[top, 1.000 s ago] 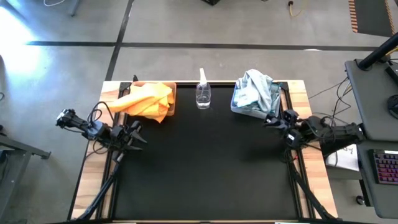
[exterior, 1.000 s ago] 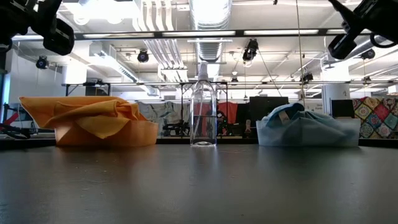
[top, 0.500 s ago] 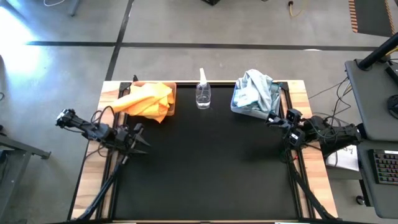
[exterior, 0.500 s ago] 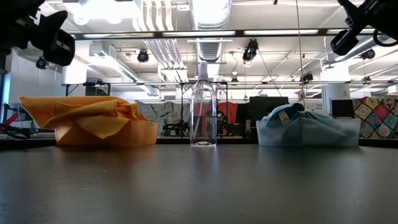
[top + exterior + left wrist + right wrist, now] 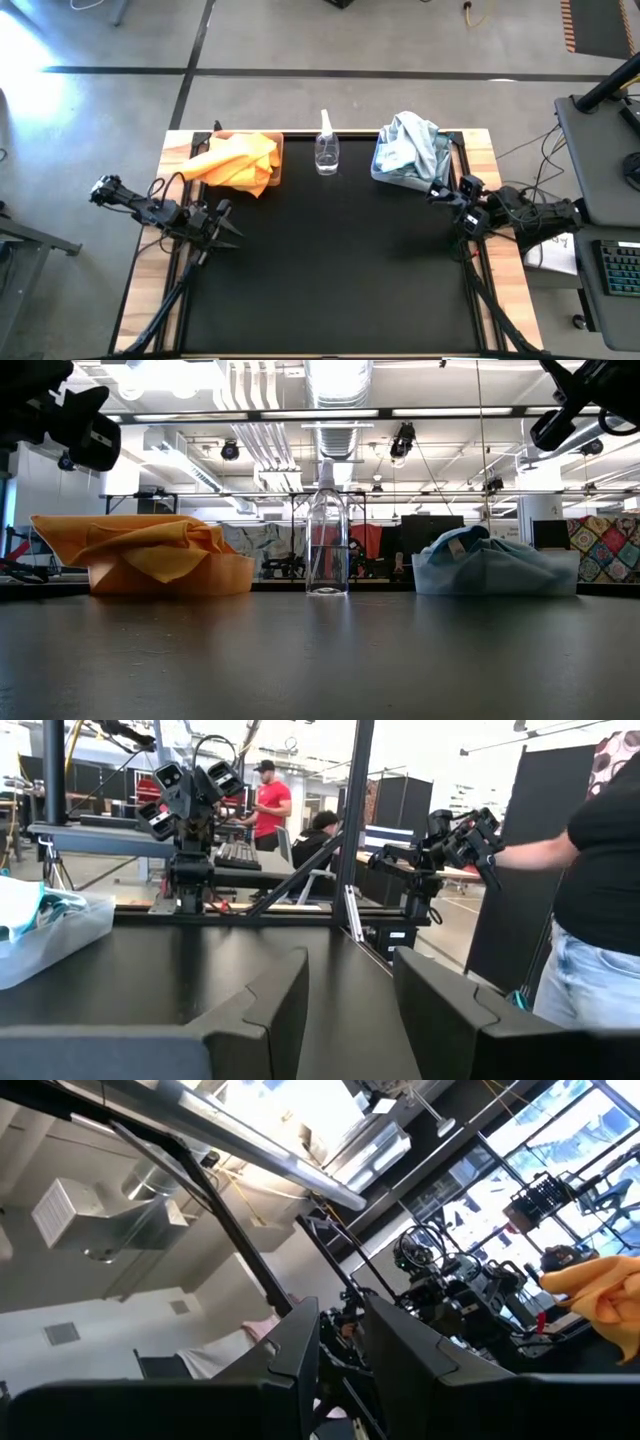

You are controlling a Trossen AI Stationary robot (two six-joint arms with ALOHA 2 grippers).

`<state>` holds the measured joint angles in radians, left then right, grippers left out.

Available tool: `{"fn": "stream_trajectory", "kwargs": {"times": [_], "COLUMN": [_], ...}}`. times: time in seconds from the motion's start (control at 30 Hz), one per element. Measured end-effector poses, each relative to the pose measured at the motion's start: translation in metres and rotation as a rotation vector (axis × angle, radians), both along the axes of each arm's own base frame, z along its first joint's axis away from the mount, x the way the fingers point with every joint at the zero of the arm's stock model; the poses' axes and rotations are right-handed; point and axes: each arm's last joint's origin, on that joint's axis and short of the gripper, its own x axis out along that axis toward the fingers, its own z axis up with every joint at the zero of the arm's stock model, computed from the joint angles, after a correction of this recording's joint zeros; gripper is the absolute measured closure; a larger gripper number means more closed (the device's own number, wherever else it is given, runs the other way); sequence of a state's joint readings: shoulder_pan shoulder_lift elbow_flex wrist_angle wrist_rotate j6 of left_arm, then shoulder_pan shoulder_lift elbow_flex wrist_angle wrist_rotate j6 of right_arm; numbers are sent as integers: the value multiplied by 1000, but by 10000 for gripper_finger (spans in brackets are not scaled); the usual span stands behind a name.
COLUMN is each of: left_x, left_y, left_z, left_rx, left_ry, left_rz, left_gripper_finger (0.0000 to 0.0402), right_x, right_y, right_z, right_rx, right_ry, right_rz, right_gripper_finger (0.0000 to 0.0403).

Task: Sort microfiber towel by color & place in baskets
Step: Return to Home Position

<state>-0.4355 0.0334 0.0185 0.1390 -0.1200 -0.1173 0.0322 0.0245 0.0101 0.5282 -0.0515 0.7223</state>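
Observation:
Orange microfiber towels (image 5: 238, 160) are heaped in the tan basket (image 5: 232, 574) at the table's far left, one draped over its rim. Pale blue towels (image 5: 408, 145) fill the grey-blue basket (image 5: 565, 572) at the far right. Both baskets stand flat on the black mat. My left gripper (image 5: 222, 225) hovers open over the mat's left edge, nearly level, with nothing between its fingers (image 5: 270, 1010). My right gripper (image 5: 437, 192) hovers at the right edge, just near of the blue basket, tipped upward. Its fingers (image 5: 300, 1345) stand a narrow gap apart with nothing between them.
A clear spray bottle (image 5: 326, 150) stands upright between the two baskets at the far edge. The black mat (image 5: 330, 270) stretches bare from the baskets to the near edge. People stand at benches in the room beyond the table (image 5: 600, 920).
My left gripper has tipped downward toward level, staying over the same spot at the mat's left edge. The towels and baskets have kept still.

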Motion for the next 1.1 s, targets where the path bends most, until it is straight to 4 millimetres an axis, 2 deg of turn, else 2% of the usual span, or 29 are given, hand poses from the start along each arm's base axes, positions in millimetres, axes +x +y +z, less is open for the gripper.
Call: {"fn": "stream_trajectory", "kwargs": {"times": [1.1], "left_x": [0], "left_y": [0], "left_z": [0], "left_rx": [-4], "left_ry": [0], "left_rz": [0], "left_gripper_finger": [269], "right_x": [1], "right_y": [0], "right_z": [-1], "right_rx": [0], "right_ry": [11], "right_rz": [0], "right_gripper_finger": [330]}}
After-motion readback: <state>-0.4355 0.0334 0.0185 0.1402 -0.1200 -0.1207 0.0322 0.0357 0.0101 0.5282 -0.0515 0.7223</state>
